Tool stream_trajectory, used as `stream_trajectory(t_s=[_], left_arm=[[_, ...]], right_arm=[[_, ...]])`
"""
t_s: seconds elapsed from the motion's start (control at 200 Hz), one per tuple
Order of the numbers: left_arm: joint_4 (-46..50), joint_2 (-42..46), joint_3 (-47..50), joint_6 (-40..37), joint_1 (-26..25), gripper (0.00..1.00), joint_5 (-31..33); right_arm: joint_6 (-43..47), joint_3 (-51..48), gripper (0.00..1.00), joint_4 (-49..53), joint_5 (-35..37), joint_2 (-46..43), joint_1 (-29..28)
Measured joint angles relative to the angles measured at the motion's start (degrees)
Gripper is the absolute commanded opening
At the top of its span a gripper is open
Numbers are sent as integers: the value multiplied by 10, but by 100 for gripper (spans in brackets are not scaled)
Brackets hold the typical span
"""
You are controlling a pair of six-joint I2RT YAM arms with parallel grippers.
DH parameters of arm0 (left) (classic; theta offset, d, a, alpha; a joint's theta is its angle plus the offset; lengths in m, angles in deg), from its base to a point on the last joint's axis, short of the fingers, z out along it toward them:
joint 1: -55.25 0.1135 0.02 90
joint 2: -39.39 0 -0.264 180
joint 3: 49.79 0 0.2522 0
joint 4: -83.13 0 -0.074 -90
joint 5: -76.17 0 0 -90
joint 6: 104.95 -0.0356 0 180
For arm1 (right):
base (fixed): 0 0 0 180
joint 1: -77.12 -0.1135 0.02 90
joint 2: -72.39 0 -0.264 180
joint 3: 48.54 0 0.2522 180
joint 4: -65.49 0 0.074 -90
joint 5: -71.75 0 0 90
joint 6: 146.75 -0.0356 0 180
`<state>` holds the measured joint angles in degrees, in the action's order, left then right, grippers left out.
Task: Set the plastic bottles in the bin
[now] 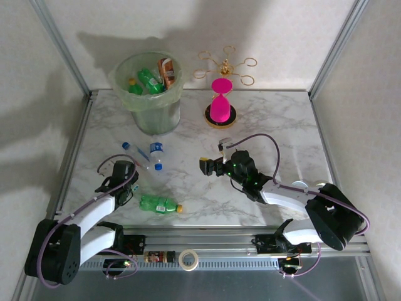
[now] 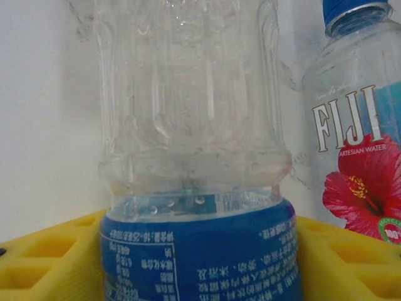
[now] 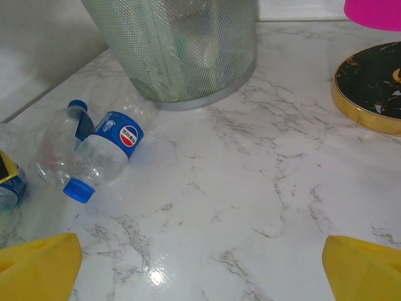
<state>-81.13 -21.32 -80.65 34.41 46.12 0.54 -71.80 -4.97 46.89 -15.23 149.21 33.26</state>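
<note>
The pale-green bin (image 1: 150,106) stands at the back left with several bottles (image 1: 150,80) inside. My left gripper (image 2: 200,251) is shut on a clear bottle with a blue label (image 2: 194,144), its yellow fingers (image 2: 44,257) pressed on both sides of the label. A clear FIJI bottle (image 2: 354,138) lies just beside it. A clear Pepsi-labelled bottle (image 3: 113,147) and a second clear, blue-capped bottle (image 3: 56,147) lie near the bin's foot. A green bottle (image 1: 160,204) lies near the front edge. My right gripper (image 3: 200,263) hangs open over bare marble.
A pink hourglass (image 1: 220,103) on a black-and-gold base (image 3: 369,88) stands at the back centre, with a gold wire stand (image 1: 225,66) behind it. On the front rail lie a brown bottle (image 1: 160,256) and a tape roll (image 1: 188,259).
</note>
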Motion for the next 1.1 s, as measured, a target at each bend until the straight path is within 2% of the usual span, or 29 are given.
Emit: stream_trajectory(t_s=[0.285,0.626,0.821,1.097], left_arm=[[41,64,-15,-12,8,49,3],[71,162,-163,-72,11,49,7],[71,135,-279,-112,11,48,-21],[15,33,-418,-152,11,47,-79]], right_arm=[[-7,-2,99,-1,-1,-17,0],[-9,-34,99,-30,-24,-63,0],[-8,-49,99,-53,-63,-83,0],[-8,-49,99,-60,-121,-85,0]])
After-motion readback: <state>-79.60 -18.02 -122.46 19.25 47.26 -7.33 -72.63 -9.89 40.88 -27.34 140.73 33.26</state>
